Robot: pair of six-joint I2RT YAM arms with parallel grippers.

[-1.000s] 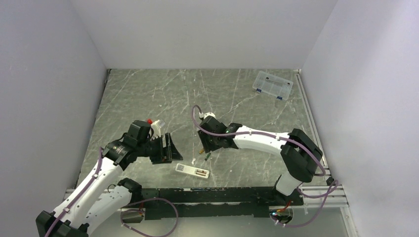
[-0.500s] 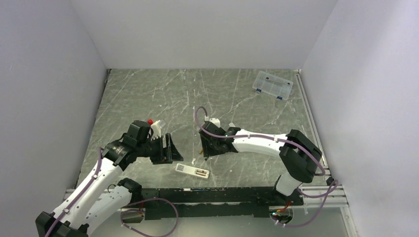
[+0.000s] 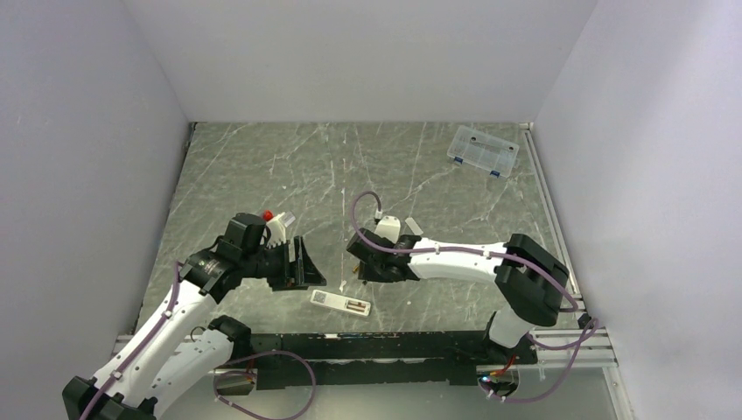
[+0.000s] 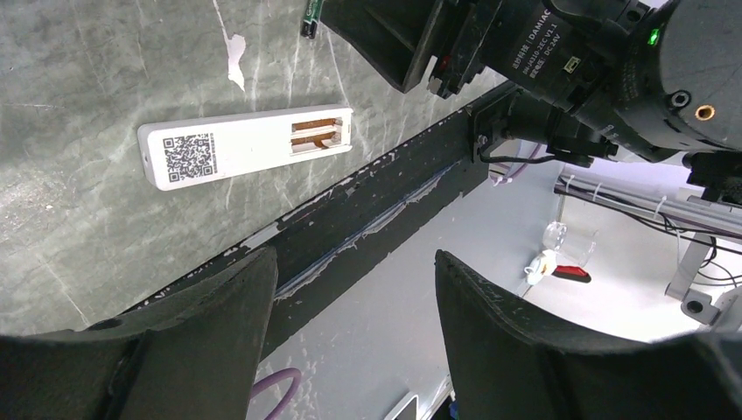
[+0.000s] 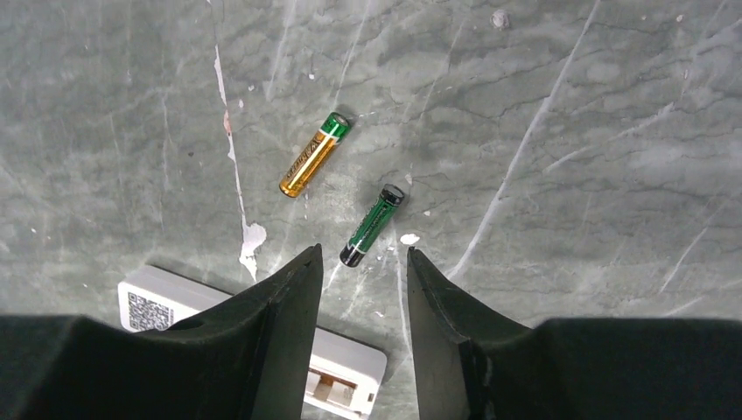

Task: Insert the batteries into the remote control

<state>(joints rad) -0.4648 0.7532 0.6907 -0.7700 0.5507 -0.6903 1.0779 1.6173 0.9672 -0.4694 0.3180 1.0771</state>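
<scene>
The white remote control lies near the table's front edge with its battery recess face up and empty. It also shows in the right wrist view. A gold battery and a dark green battery lie apart on the table, just beyond the remote. My right gripper is open and empty, with its tips right above the near end of the green battery; in the top view it partly hides both batteries. My left gripper is open and empty, above and left of the remote.
A clear compartment box sits at the far right of the table. A black rail runs along the front edge. Walls close in the left, right and back sides. A small white chip lies by the green battery.
My right gripper has moved toward the front edge and now partly covers the batteries in the top view. The left arm and the remote have hardly moved.
</scene>
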